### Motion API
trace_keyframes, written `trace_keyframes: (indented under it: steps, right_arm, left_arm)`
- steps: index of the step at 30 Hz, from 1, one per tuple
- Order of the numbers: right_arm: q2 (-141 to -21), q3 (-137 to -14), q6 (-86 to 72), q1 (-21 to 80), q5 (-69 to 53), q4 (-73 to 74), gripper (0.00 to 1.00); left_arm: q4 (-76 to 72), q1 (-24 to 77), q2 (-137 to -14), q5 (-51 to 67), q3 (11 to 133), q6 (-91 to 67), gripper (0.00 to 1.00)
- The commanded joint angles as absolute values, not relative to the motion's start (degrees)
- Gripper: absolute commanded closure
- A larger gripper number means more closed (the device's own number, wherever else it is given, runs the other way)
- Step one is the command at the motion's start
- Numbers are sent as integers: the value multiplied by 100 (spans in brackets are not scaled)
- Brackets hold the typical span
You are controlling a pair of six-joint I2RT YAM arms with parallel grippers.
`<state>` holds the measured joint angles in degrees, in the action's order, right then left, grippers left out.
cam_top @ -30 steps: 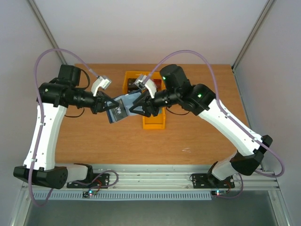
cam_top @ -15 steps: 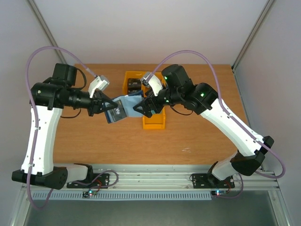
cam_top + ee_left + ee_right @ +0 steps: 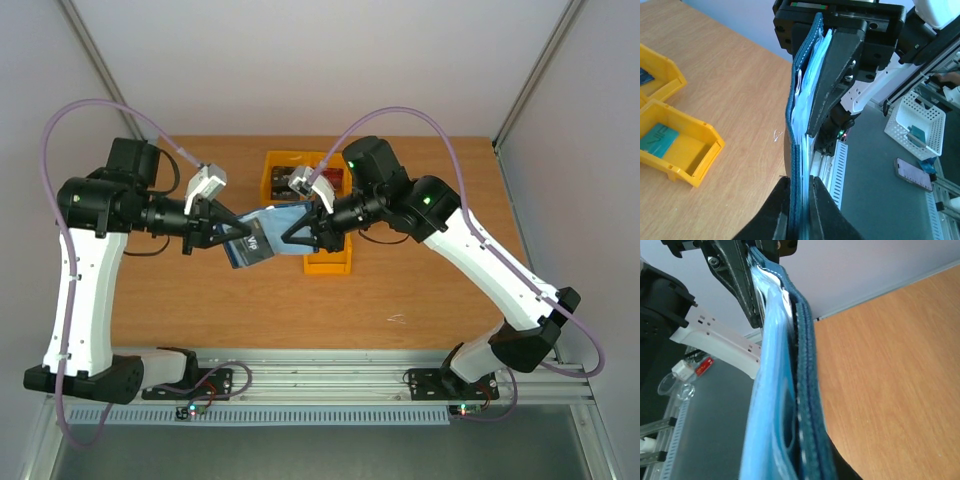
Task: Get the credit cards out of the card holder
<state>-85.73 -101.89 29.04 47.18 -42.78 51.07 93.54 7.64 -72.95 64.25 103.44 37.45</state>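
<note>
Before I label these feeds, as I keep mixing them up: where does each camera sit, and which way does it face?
Top external: above and behind the bases, facing down on the table; both arms show, left tool and right tool clamping the card holder.
Left wrist: on the left arm, facing along its fingers toward the right tool; yellow bins beside.
Right wrist: on the right arm, facing the left tool; little of its own tool shows.
Shared: both wrist views see the card holder edge-on.

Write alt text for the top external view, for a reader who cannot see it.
Two arms hold an open card holder between them above a wooden table, the left gripper and right gripper pinching opposite ends. Yellow bins stand close by.
</note>
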Motion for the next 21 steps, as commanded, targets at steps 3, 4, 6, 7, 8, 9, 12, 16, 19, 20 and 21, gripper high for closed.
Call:
trace_keyframes:
  steps: [3, 4, 6, 7, 8, 9, 12, 16, 19, 20, 21]
  right_arm:
    - [-8363, -10213, 2566, 4580, -4901, 4454, 99]
    - [-8294, -10174, 2447, 4518, -4958, 4337, 99]
    - [-8173, -10104, 2215, 4415, -5003, 4077, 99]
    - [-8133, -10098, 2174, 4402, -5001, 4030, 99]
    - [-8118, -10116, 2150, 4395, -5006, 4012, 99]
    - [-8117, -10135, 2125, 4402, -5017, 4013, 99]
    - [-8150, -10158, 2096, 4401, -5020, 4050, 99]
    - [-8172, -10181, 2133, 4392, -5038, 4113, 99]
    - [-8182, -10227, 2204, 4393, -5031, 4227, 99]
    - [-8183, -10238, 2229, 4386, -5001, 4274, 99]
    - [-8183, -10239, 2247, 4377, -4970, 4313, 99]
  left_arm:
    - [8635, 778, -7169, 6296, 10151, 3005, 66]
    - [8563, 774, -7152, 6179, 10103, 2933, 59]
    - [8505, 765, -7114, 5972, 10025, 2851, 50]
    - [8492, 757, -7092, 5906, 9983, 2855, 48]
    - [8495, 748, -7066, 5869, 9944, 2869, 47]
    - [8496, 739, -7040, 5882, 9914, 2884, 45]
    - [8539, 731, -6997, 6164, 9945, 2909, 42]
    - [8694, 689, -7028, 6461, 10165, 3012, 45]
    - [8767, 645, -7066, 6676, 10274, 3018, 58]
    - [8801, 634, -7064, 6757, 10286, 3043, 68]
    - [8839, 619, -7066, 6853, 10291, 3073, 79]
